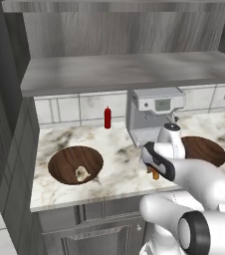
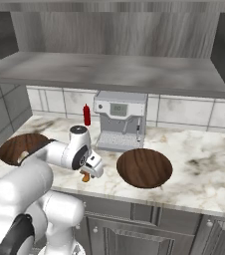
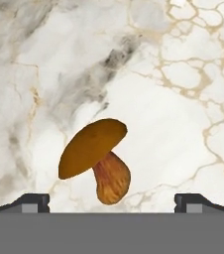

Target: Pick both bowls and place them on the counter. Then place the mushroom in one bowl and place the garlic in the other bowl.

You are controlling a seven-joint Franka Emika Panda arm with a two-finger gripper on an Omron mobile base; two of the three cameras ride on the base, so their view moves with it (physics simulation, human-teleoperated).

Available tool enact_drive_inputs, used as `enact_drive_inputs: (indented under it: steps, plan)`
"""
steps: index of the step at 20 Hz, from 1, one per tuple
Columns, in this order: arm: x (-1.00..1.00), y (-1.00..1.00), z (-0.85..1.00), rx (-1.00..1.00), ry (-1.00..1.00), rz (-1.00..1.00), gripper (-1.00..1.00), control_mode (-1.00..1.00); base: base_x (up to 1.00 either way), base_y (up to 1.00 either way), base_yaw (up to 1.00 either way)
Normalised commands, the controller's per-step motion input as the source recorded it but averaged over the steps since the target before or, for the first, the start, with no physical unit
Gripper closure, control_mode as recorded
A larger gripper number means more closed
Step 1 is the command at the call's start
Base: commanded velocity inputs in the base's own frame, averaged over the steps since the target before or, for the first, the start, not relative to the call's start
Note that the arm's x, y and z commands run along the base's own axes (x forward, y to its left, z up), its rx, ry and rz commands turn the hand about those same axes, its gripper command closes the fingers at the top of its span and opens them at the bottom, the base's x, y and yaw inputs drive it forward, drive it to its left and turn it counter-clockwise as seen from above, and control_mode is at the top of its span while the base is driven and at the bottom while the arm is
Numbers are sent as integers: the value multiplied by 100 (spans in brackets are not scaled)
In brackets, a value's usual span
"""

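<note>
Mushroom under spread jaws, both bowls on the table

Mushroom [image 3: 98, 161] lies tilted on the white marble table [image 1: 119, 169], orange-brown cap to the upper left and stem to the lower right in the hand view, between the two dark fingertips [image 3: 32, 202] at the bottom corners. The jaws [image 2: 87, 175] are spread wide, holding nothing and not touching it. From left to right in the left base view: one wooden bowl [image 1: 75, 164] sits on the table with the pale garlic [image 1: 81, 173] inside; a red bottle [image 1: 107, 118] stands by the tiled wall; a grey coffee machine [image 1: 154, 117] stands behind the hand; the second bowl [image 1: 204, 151], with nothing seen in it, rests to the right. The white arm [image 1: 194, 182] bends forward and down, hand pointed at the table between the bowls, just in front of the machine. A grey shelf [image 1: 124, 72] runs above.
</note>
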Motion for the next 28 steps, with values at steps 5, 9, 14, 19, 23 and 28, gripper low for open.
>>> enact_drive_inputs:
  steps: [5, 9, 14, 19, 23, 28]
  plan:
    - [1, 6, -19, 0, 0, -1, -100, -100, 0, 0, 0]
    - [3, 13, -18, 0, 0, 0, -100, -100, 0, 0, 0]
    - [8, 10, -22, 0, 0, 0, -100, -100, 0, 0, 0]
    - [11, 3, -28, 0, 0, 0, -100, -100, 0, 0, 0]
    - [9, 0, -22, 1, 0, 0, -100, -100, 0, 0, 0]
    - [5, -1, -23, 4, 0, 0, -100, -100, 0, 0, 0]
